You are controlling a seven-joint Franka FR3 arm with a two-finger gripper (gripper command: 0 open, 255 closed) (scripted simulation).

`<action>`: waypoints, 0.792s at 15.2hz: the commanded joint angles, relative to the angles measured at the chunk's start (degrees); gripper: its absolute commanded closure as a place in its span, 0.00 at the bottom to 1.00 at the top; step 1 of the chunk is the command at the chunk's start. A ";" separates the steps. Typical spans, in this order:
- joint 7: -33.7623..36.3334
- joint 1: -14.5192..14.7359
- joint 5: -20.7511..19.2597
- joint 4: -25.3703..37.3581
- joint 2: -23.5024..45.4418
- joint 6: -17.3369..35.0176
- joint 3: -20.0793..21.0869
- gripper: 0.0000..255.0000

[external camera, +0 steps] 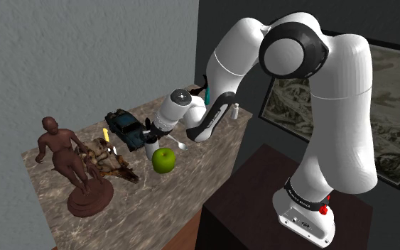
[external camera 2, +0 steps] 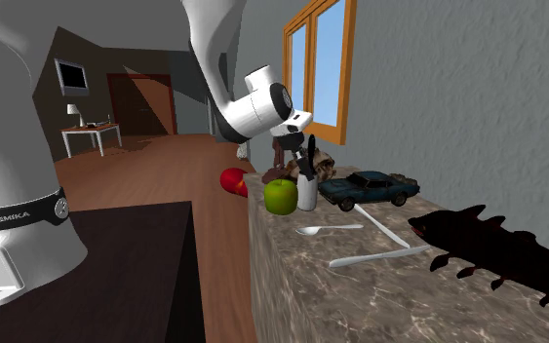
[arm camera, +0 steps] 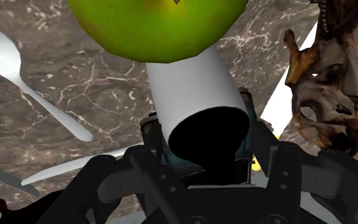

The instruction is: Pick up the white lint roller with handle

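The black two-finger end effector [arm camera: 199, 130] sits closest in the wrist view. Its fingers [arm camera: 284, 181] are drawn narrow and clasp the dark upper end of the white cylindrical lint roller [arm camera: 193, 89] between them. The roller stands upright over the brown-veined marble-patterned counter [external camera: 155, 206]; whether its base rests on the surface or hangs just above it is hard to tell. Just beside it, on the side nearer the stand in the shoulder view, is a round green apple [external camera: 164, 160]. A white spoon [arm camera: 28, 79] lies on the counter to one side of the roller, and a brown skull-like bony piece [arm camera: 327, 95] lies on the other. A dark blue toy car [external camera 2: 370, 187] is parked near the roller, to its right in the second exterior view. A brown standing human figurine [external camera: 67, 160] stands toward the counter's end at the shoulder view's left.
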 commanded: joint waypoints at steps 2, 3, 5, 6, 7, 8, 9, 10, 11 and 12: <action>-0.02 0.00 -0.02 -0.11 0.08 -0.02 0.07 1.00; -0.01 0.01 -0.02 -0.04 0.17 0.01 0.05 1.00; -0.85 -1.32 0.39 -0.48 -0.96 -0.96 1.62 1.00; -1.63 -2.49 0.81 -0.76 -1.79 -1.72 2.96 1.00; -2.46 -3.66 1.32 -1.04 -2.60 -2.46 4.29 1.00; -3.34 -4.80 1.91 -1.32 -3.39 -3.18 5.62 1.00; -4.26 -5.92 2.58 -1.59 -4.16 -3.89 6.93 1.00; -5.20 -7.02 3.30 -1.86 -4.92 -4.58 8.22 1.00; -6.17 -8.10 4.08 -2.11 -5.66 -5.26 9.49 1.00; -7.15 -9.17 4.90 -2.35 -6.38 -5.92 10.75 1.00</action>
